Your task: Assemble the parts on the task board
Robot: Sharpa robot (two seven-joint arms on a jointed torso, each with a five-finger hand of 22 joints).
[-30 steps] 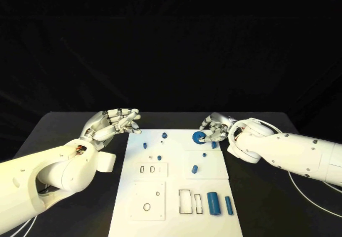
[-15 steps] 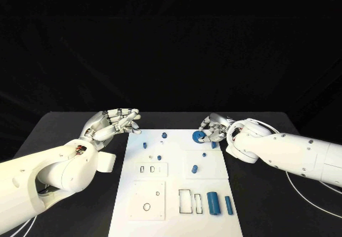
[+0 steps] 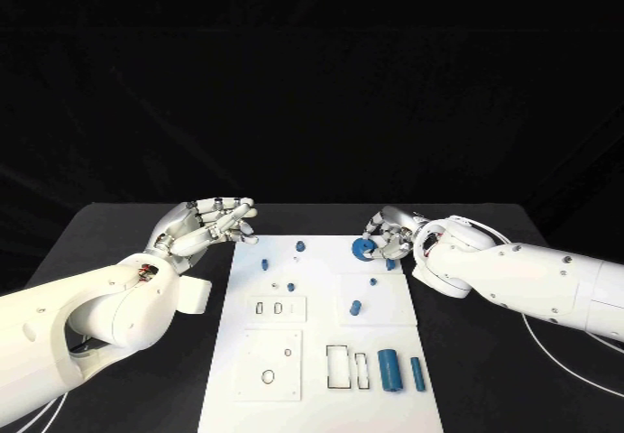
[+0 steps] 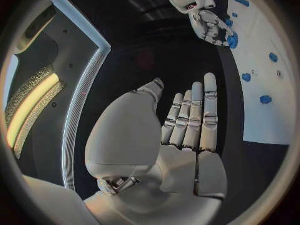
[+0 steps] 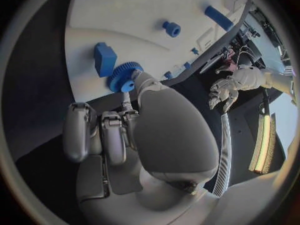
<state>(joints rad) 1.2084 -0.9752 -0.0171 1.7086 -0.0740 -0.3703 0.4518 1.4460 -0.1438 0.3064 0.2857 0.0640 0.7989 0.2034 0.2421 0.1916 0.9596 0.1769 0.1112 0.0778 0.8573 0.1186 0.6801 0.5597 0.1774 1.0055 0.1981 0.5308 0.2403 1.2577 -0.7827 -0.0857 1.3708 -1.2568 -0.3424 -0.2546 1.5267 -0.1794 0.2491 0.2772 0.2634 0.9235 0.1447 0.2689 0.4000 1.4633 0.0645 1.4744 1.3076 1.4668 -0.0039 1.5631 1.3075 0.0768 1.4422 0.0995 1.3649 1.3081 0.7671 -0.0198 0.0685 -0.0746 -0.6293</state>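
Blue gear (image 3: 362, 250) pinched in right robot hand (image 3: 391, 236) fingertips over task board (image 3: 320, 361) far edge.

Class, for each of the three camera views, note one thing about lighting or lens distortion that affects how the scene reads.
Head view: black backdrop and table, so the white task board stands out brightly. Left wrist view: fisheye bends the board edge; a glowing strip lights the rim beside the left hand. Right wrist view: fisheye curves the board, and the right hand looms large by the blue gear.
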